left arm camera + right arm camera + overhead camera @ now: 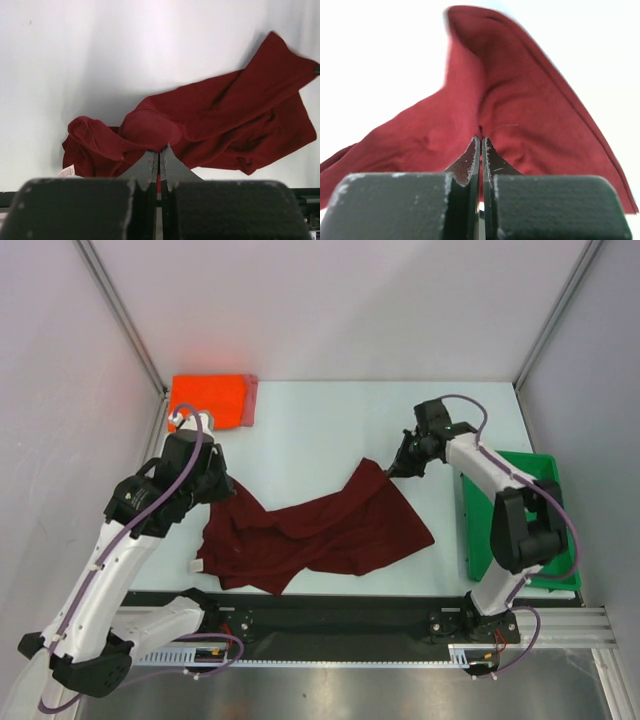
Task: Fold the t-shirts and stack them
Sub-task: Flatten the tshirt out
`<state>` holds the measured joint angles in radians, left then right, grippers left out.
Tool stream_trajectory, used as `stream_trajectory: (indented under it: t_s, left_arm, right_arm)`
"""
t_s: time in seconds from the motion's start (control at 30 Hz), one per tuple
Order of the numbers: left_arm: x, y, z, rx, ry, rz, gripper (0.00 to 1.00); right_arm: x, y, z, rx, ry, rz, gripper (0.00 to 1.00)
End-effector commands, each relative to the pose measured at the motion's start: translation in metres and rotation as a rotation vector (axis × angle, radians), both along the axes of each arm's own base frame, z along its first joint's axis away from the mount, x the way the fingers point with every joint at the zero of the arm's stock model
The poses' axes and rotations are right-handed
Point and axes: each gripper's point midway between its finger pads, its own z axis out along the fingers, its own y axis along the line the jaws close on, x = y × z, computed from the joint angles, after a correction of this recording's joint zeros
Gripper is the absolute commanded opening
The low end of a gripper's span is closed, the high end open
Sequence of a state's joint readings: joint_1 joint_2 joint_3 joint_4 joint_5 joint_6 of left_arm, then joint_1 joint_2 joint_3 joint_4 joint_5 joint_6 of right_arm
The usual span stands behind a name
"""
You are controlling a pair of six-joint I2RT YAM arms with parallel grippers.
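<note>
A dark maroon t-shirt (320, 530) lies crumpled across the middle of the table. My left gripper (222, 490) is shut on a bunch of cloth at the shirt's upper left; in the left wrist view the jaws (160, 150) pinch a fold of the maroon t-shirt (225, 120). My right gripper (393, 470) is shut on the shirt's far right corner, which rises to a peak. The right wrist view shows the fingertips (481, 141) closed on the maroon cloth (520, 100). A folded orange-red t-shirt (208, 400) lies at the back left on a pinkish one (252, 400).
A green plastic tray (545, 468) stands at the right edge, partly under the right arm. A white label (193, 565) sticks out at the shirt's near left corner. Metal frame posts rise at both back corners of the table.
</note>
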<state>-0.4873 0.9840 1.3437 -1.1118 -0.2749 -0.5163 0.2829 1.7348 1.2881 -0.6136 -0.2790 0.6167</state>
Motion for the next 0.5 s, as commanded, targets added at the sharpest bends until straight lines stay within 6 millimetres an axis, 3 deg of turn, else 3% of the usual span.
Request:
stream_trajectory:
  t_s: [0.0, 0.1, 0.13, 0.23, 0.27, 0.47]
  left_arm:
    - [-0.003, 0.0, 0.033, -0.077, -0.096, 0.007, 0.0]
    - [-0.014, 0.004, 0.042, -0.108, -0.126, 0.015, 0.01]
    - [-0.017, 0.006, 0.045, -0.118, -0.135, 0.021, 0.0]
    - [-0.03, 0.015, 0.059, -0.147, -0.18, 0.038, 0.0]
    - [-0.036, 0.018, 0.062, -0.154, -0.19, 0.041, 0.0]
    - [-0.069, 0.03, 0.112, -0.315, -0.351, 0.058, 0.01]
  right_arm:
    - [-0.016, -0.011, 0.082, 0.002, -0.144, 0.05, 0.0]
    - [-0.034, -0.018, 0.114, -0.003, -0.203, 0.06, 0.0]
    - [-0.048, -0.024, 0.135, 0.001, -0.248, 0.057, 0.0]
    - [-0.074, -0.035, 0.164, -0.008, -0.304, 0.052, 0.0]
    - [-0.087, -0.039, 0.183, 0.002, -0.357, 0.051, 0.0]
    - [-0.149, -0.054, 0.246, 0.06, -0.485, 0.024, 0.0]
